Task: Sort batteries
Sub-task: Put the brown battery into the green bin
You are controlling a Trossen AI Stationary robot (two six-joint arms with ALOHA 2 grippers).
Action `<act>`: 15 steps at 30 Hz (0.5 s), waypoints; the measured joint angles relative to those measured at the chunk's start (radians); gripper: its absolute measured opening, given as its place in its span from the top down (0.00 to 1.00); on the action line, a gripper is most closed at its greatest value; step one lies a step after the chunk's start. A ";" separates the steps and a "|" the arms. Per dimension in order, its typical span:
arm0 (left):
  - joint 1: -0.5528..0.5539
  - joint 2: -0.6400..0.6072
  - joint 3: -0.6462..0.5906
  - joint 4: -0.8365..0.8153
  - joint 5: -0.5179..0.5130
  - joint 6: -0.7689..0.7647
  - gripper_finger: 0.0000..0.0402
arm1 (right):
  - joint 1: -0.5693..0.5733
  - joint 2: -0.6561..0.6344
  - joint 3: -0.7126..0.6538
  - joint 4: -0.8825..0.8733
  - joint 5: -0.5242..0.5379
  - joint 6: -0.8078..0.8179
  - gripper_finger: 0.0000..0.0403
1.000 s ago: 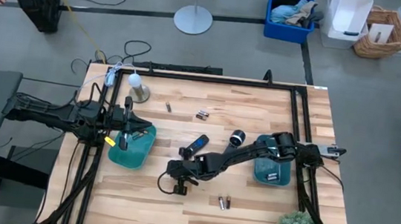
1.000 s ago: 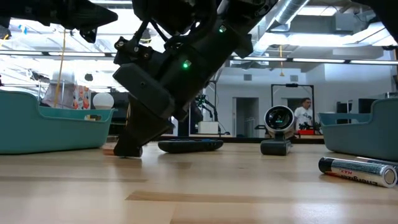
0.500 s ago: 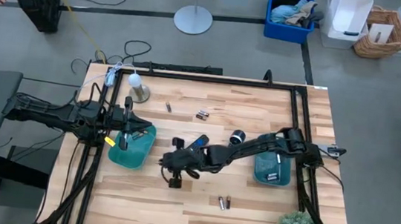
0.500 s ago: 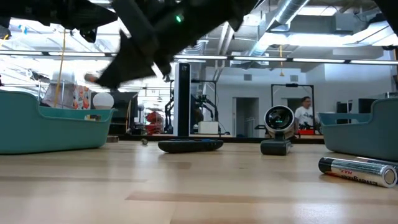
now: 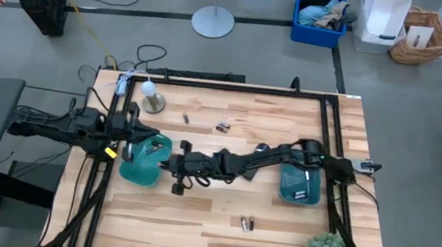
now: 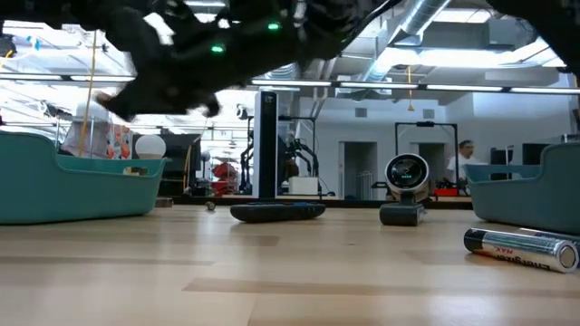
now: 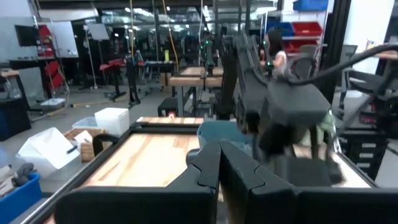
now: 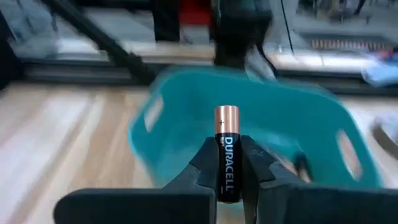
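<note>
Copper-topped black battery [image 8: 226, 155] is pinched upright between my right gripper [image 8: 227, 163] fingers — jaws nearly closed on its lower half, label readable, copper end pointing away from the wrist. Straight ahead of it in my right wrist view sits the left teal tray [image 8: 261, 134], its open mouth facing me, so the cell's long axis points roughly at the tray. From above, my right gripper [image 5: 179, 168] is stretched far across the table, arm almost fully extended from the right side, just beside the near rim of that left teal tray [image 5: 144, 163] and not yet over it, as far as I can judge. What the next move turns on: the tray lies a short way further along my reach, so I'd carry the cell over the rim before letting go. My left gripper [image 7: 219, 167] is fully closed, holding nothing, parked at the far side of the same tray at the table's left edge — nearer to the tray, but it's the right one that has the cell. Other loose batteries stay on the wood: a pair near the front edge [image 5: 247, 222], a pair toward the back [image 5: 222, 126], one lone small cell [image 5: 185, 118] beside them. Second teal tray [image 5: 298, 185] sits on the right under my arm's base end. Risk, my guess: releasing early drops the cell short onto the wood.
</note>
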 joint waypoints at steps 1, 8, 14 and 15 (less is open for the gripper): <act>0.000 -0.018 0.000 -0.011 0.000 0.000 1.00 | -0.002 0.021 0.029 0.003 0.000 0.000 0.90; 0.000 -0.089 0.000 -0.070 -0.003 -0.005 1.00 | -0.037 0.181 0.256 -0.020 -0.004 -0.002 0.90; 0.000 -0.103 0.000 -0.088 -0.004 -0.005 1.00 | -0.059 0.279 0.426 -0.136 -0.016 0.025 0.85; 0.000 -0.103 0.000 -0.092 -0.004 -0.005 1.00 | -0.060 0.284 0.439 -0.160 -0.019 0.036 0.83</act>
